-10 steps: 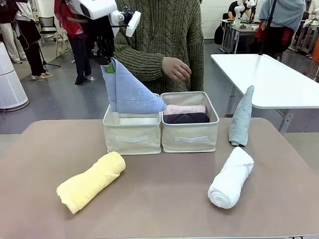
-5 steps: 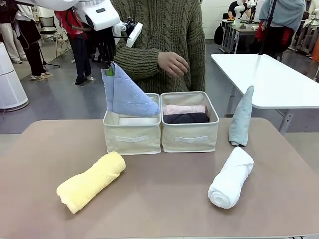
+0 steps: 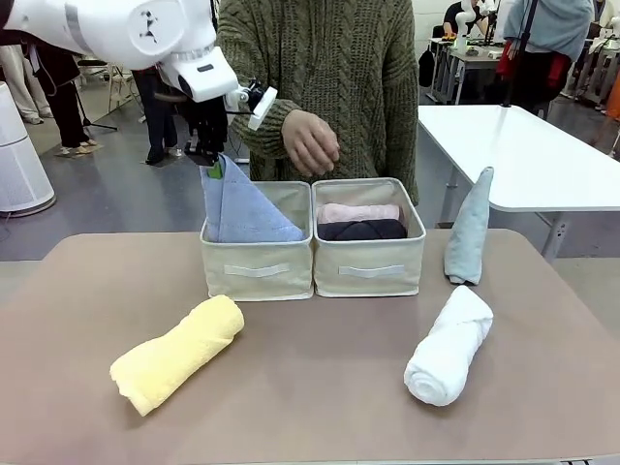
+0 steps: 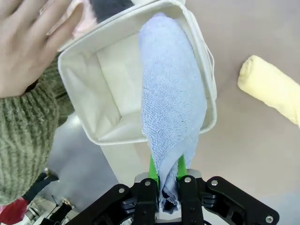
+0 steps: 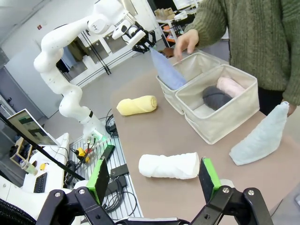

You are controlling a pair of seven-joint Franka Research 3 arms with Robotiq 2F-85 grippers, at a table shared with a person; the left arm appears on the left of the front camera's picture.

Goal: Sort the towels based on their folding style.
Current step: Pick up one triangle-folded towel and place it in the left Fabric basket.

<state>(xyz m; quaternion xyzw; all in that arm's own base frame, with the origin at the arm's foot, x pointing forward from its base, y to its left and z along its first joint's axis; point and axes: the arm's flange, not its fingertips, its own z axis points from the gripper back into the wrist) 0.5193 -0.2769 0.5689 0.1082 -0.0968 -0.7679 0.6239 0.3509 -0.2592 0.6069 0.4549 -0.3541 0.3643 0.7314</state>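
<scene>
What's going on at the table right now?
The left gripper is shut on the tip of the light blue cone towel, whose wide end sits down in the left bin. The right bin holds the pink roll and the dark grey roll. The yellow roll, white roll and pale teal cone are on the table outside the bins. The person's hand hovers above the bins, touching nothing. The right gripper is open and holds nothing.

No readable text, brand, number or sign anywhere. On the monitor (image 5: 28, 127) on the cart seen in the right wrist view, coloured screen content only, too small to make out. On the beige bins' front strips (image 3: 257, 271), plain fabric, unprinted.
</scene>
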